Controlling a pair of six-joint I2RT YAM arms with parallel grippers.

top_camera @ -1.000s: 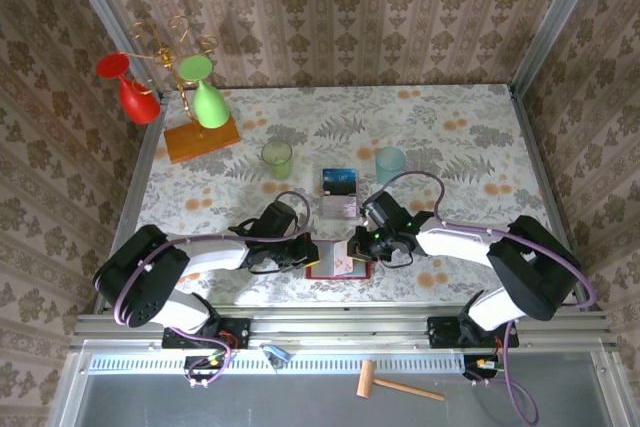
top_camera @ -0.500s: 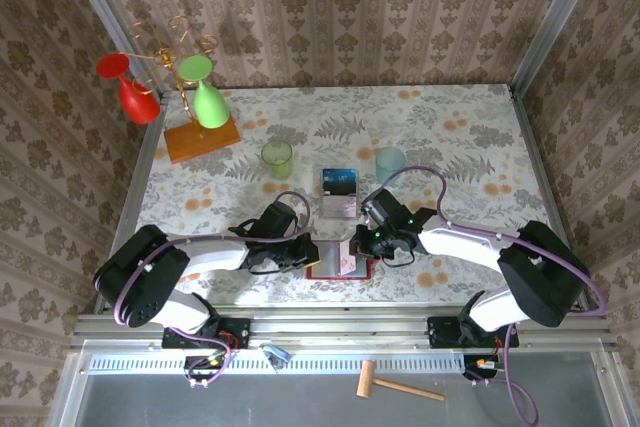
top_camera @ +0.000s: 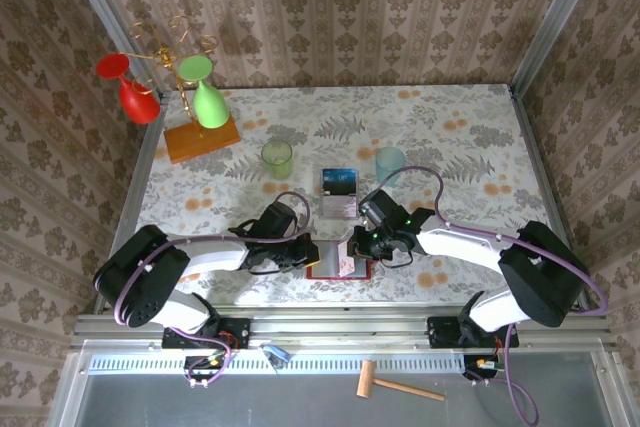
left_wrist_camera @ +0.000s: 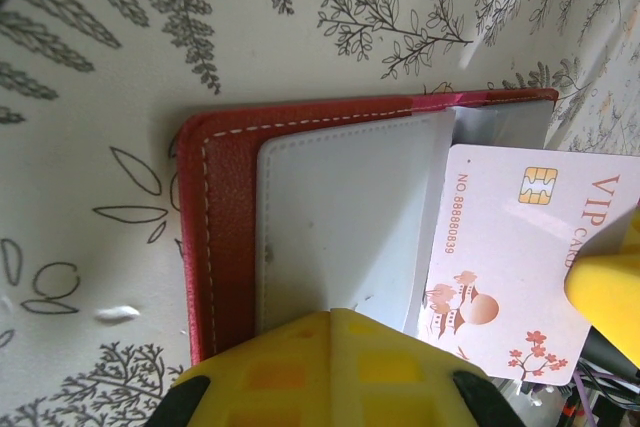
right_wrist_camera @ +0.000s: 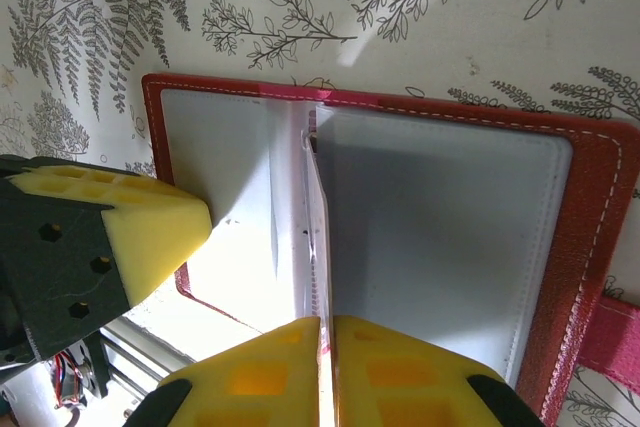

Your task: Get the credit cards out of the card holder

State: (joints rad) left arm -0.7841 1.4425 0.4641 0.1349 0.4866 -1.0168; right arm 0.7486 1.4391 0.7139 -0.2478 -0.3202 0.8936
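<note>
Now right fingers [right_wrist_camera: 250, 372] pinch pink card [left_wrist_camera: 510, 267] by edge; left fingers [left_wrist_camera: 330, 372] closed, pinning card holder [left_wrist_camera: 222, 247].

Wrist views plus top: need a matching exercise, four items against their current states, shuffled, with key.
Items
1. pink-white card
2. dark blue card
3. card holder
4. left gripper

States
A. shut, tip resting on a clear pocket
B. lying open on the table
C. pinched by the right gripper
D. flat on the table beyond the holder, touched by neither arm

Pairs: 1-C, 2-D, 3-B, 4-A
</note>
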